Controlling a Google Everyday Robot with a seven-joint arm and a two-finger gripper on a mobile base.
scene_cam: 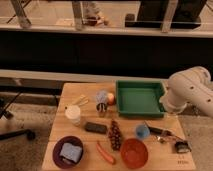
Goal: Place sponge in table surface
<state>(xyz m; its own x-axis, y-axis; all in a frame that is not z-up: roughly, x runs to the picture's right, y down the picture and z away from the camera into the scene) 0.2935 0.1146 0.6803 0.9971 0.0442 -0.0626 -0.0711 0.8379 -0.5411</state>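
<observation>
The small, pale blue-lavender, squarish soft sponge lay inside the round purple bowl at the front left of the light tan wooden table surface. It was well apart from the dark two-finger gripper, which was held above the table's right side, near the green tray, with its fingers spread and holding nothing. There was one sponge, one green rectangular tray, and two bowls, the other a round orange-red bowl. The sponge looked flat and uncrumpled.
</observation>
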